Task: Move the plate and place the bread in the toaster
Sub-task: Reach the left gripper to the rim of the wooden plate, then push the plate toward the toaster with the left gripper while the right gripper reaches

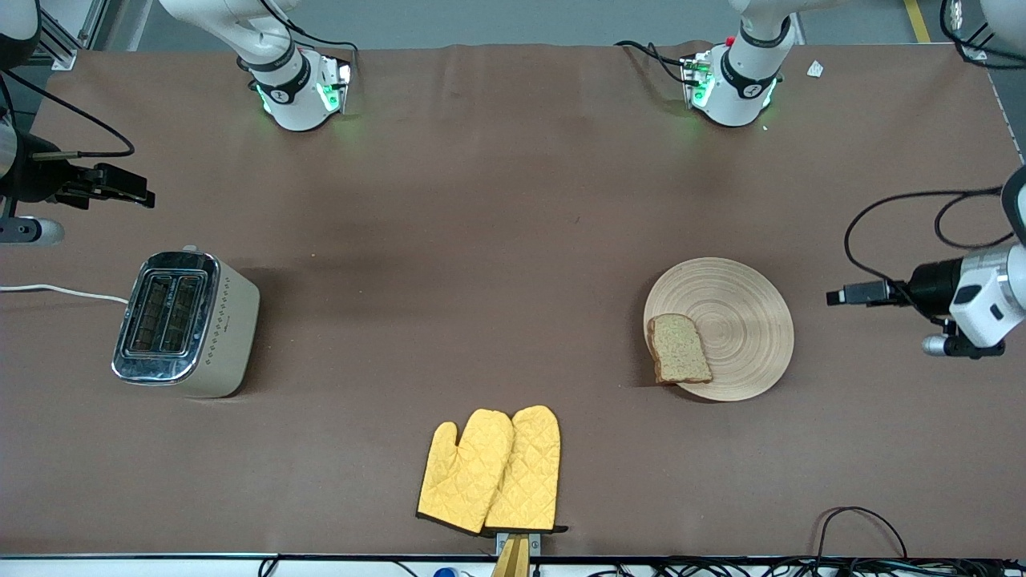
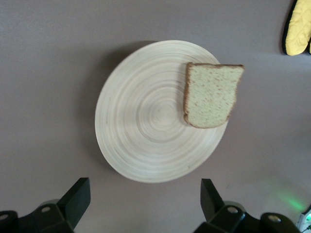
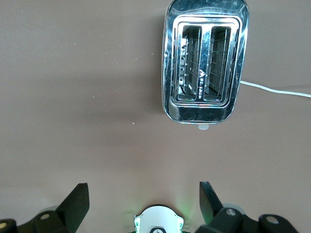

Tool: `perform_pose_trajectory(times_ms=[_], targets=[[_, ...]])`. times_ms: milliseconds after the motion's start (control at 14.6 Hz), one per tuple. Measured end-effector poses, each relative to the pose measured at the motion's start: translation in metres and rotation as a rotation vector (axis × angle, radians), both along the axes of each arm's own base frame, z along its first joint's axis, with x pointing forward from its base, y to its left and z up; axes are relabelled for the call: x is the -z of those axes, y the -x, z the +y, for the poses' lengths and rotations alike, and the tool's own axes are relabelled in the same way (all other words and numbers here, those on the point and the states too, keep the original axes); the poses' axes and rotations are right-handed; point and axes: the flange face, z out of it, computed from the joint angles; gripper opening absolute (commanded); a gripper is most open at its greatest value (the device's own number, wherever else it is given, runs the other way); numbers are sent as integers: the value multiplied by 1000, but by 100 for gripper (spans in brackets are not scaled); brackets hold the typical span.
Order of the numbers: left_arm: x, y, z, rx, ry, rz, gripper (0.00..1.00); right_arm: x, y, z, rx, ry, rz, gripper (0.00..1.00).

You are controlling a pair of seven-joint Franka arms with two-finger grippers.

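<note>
The wooden plate (image 1: 737, 320) lies on the brown table toward the left arm's end. The bread (image 1: 679, 349) lies flat on its rim, slightly overhanging, on the side nearer the front camera. My left gripper (image 1: 838, 296) hangs high over the table beside the plate, open and empty; its wrist view shows the plate (image 2: 146, 121) and bread (image 2: 211, 94) below the left gripper (image 2: 146, 187). The toaster (image 1: 188, 324) stands toward the right arm's end, slots up and empty. My right gripper (image 1: 132, 192) hangs high by it, open and empty; its wrist view shows the toaster (image 3: 206, 63) past the right gripper (image 3: 144, 191).
Two yellow oven mitts (image 1: 490, 471) lie at the table's edge nearest the front camera, midway along it. The toaster's white cord (image 1: 56, 290) runs off the right arm's end of the table. The arm bases (image 1: 300, 88) stand along the edge farthest from the camera.
</note>
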Motion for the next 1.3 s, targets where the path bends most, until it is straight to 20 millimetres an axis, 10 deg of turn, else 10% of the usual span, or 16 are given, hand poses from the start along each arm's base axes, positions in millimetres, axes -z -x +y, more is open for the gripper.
perform_pose_trajectory(times_ms=[480,755,1029,1304], targets=[[161,-7,29,51,251,-53,100,-7,1,1,-6,-1,-10,100],[189,-10,23,79,289,-113,86,-15,4,0,-12,-3,-21,100],[200,-9,22,127,312,-151,33,-15,5,6,-29,-4,-19,100],[216,-6,23,187,335,-187,12,-19,7,14,-55,37,-26,100]])
